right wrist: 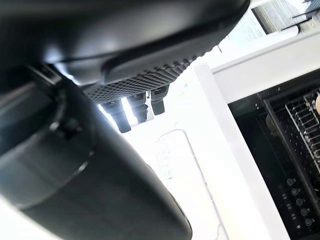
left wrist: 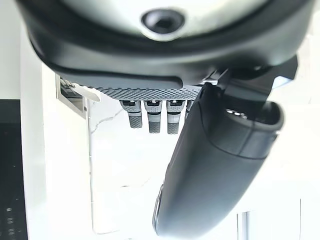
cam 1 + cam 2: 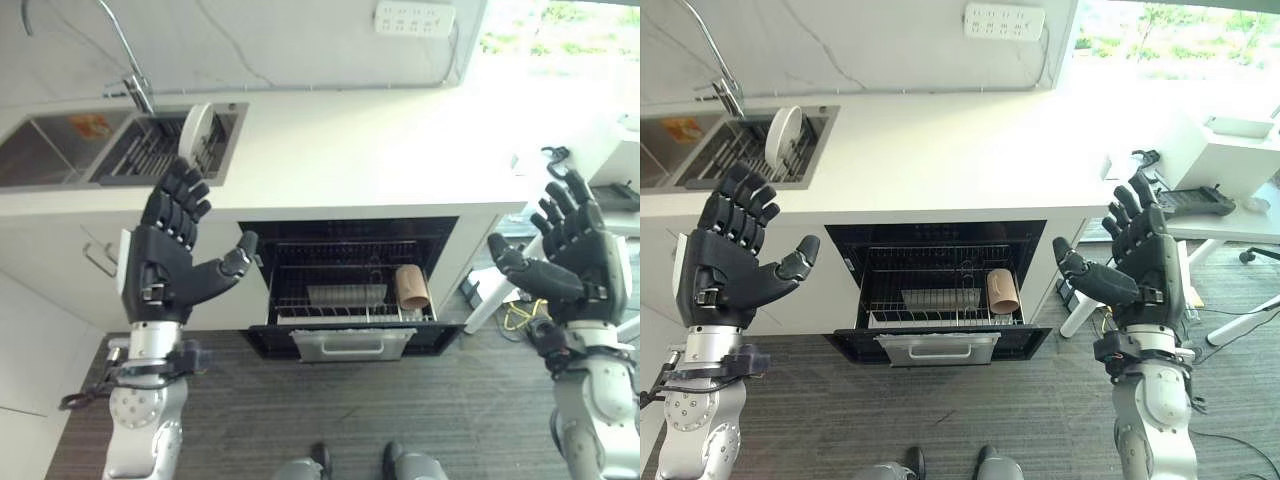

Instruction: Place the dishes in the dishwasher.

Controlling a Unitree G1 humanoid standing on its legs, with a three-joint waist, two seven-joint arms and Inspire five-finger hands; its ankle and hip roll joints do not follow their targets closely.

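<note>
Both hands, left [image 3: 165, 262] and right [image 3: 1145, 262], are raised, spread, empty; plate [image 3: 194, 133] stands on edge in the sink [image 3: 60, 152].

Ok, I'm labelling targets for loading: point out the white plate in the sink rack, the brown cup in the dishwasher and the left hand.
white plate [image 3: 786, 135], right eye view, middle of its face.
brown cup [image 3: 411, 287], left eye view, its side wall.
left hand [image 3: 160, 264], left eye view, its palm.

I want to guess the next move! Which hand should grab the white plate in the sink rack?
Probably the left hand: it is open and raised just below the white plate in the sink rack. The right hand is far across.
</note>
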